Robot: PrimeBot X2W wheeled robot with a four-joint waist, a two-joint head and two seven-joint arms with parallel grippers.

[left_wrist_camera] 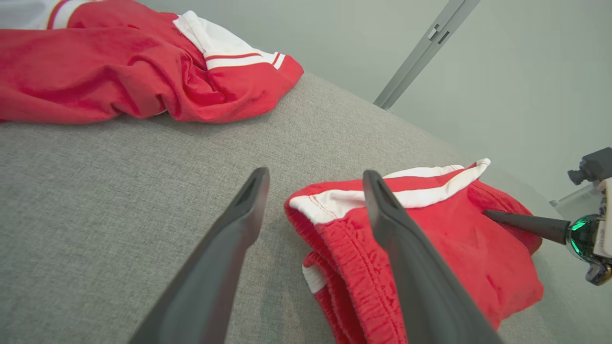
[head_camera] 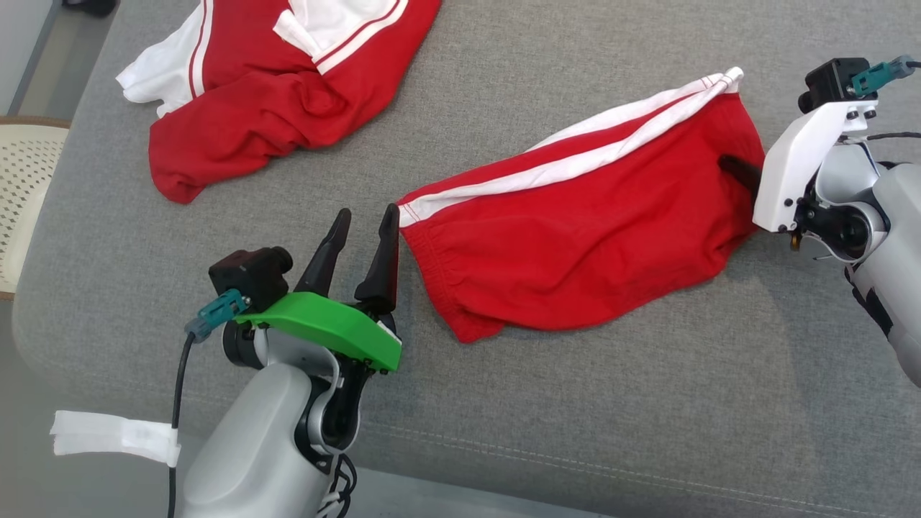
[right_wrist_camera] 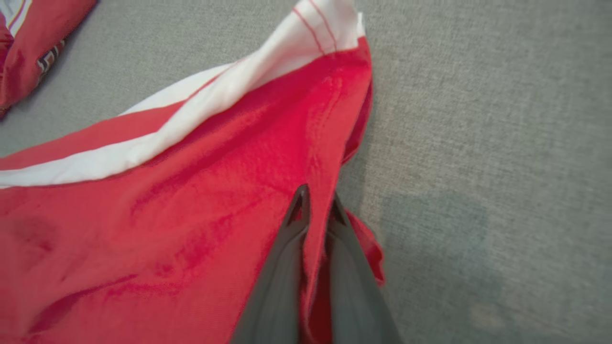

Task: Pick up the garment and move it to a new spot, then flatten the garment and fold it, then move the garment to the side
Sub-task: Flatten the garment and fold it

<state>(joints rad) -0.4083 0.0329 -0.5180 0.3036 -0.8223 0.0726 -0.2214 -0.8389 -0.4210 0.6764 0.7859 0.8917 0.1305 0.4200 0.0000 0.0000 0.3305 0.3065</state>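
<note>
Red shorts (head_camera: 575,244) are lying crumpled on the grey cushion (head_camera: 647,417). Right gripper (right_wrist_camera: 316,203) is clamping cloth at their right end. Left gripper (head_camera: 367,214) is hovering spread wide, empty, just beside the waistband (left_wrist_camera: 344,248). Cloth looks light and floppy, so it is likely needing a second grip at the waistband corner.

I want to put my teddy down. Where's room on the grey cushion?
Bare cushion: between the red shorts and its near edge, and between the shorts and the red-and-white top. Crowded at the shorts' ends: left tool, right tool.
</note>
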